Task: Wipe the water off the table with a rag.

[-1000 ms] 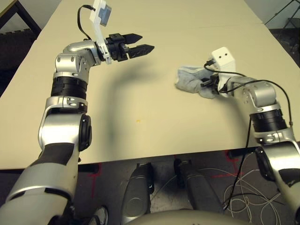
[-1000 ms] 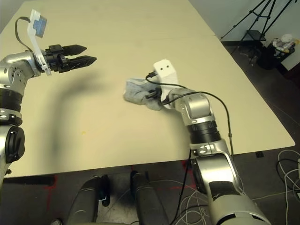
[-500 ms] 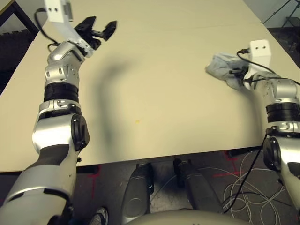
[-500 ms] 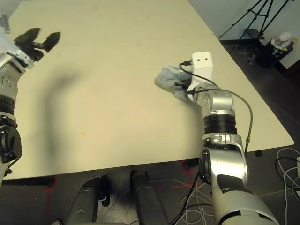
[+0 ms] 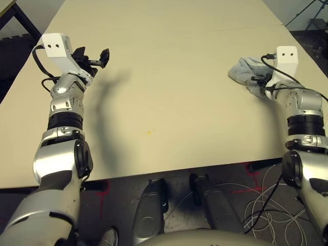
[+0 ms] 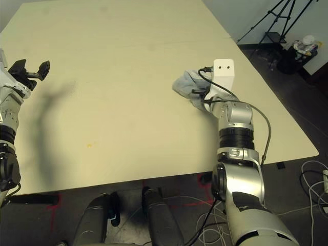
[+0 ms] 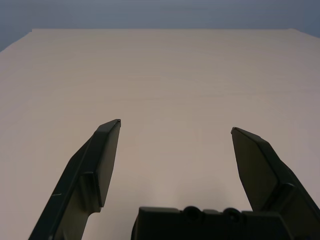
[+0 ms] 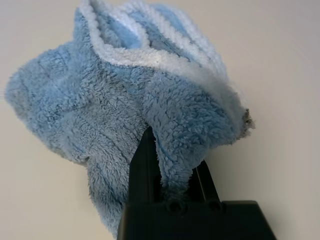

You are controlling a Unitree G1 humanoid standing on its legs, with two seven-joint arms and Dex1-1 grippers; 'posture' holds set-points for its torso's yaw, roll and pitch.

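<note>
Light grey-blue and fuzzy, the rag (image 8: 110,100) is pinched between the two black fingers of the right gripper (image 8: 172,167); it is bunched up, with folds and a whitish edging seen beyond the fingertips, and a small dark frayed bit is seen at one side; in the eye views it is placed toward the right side of the table (image 5: 174,97), well apart from the near edge. Pale beige matte tabletop is crossed by a thin seam line toward the far part. A tiny yellowish-orange speck cluster is seen on the near part of the table, between the two arms, well apart from the rag; it is touched by neither gripper. Left gripper (image 7: 176,125) is held over the left side of the table; its fingers are spread wide, nothing is pinched between them, and bare tabletop is seen through the gap; a soft shadow is cast on the table beside the left arm. Cables (image 5: 256,205) are strewn on the floor at the near right; a black tripod (image 6: 279,25) is stood beyond the table's right edge.
</note>
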